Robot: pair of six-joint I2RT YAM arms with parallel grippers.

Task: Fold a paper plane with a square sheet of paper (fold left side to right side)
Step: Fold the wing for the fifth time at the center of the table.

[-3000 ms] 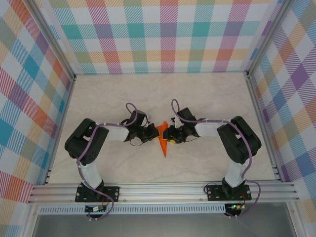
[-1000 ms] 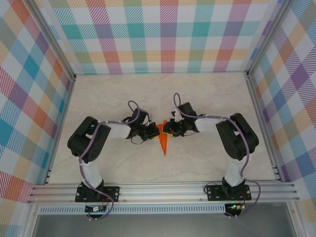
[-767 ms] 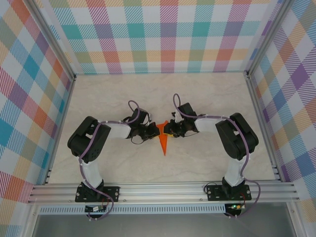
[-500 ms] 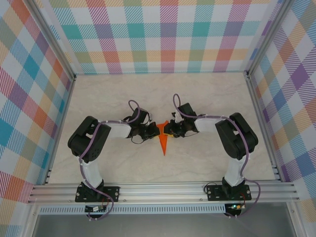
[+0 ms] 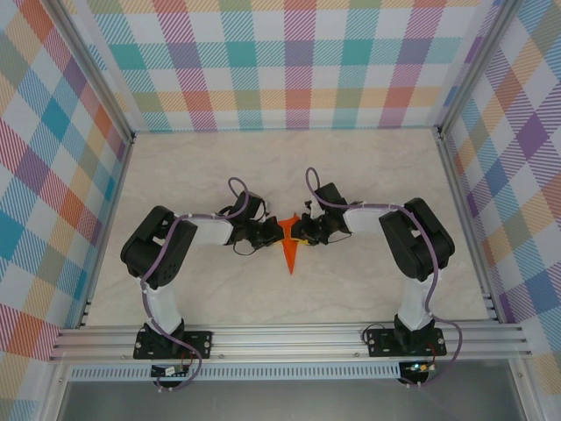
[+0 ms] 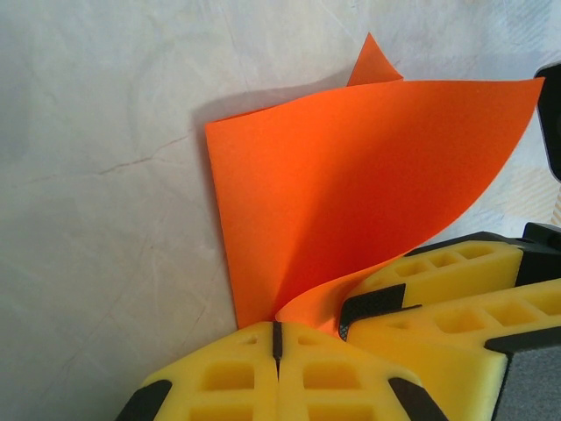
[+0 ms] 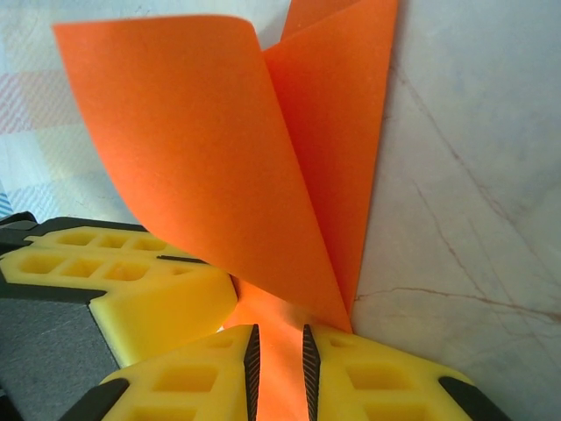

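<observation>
Right hand (image 7: 280, 351), part open, rests at the paper plane (image 5: 290, 247); left hand (image 6: 276, 331), shut, touches it — both have edged forward, fold unfinished.

- The paper plane (image 5: 290, 250) is plain bright orange, a slim pointed dart lying mid-tabletop (image 5: 368, 175), its tip toward the tabletop's near edge.
- Its wide far end rises off the tabletop, one layer curling up loosely, not creased flat.
</observation>
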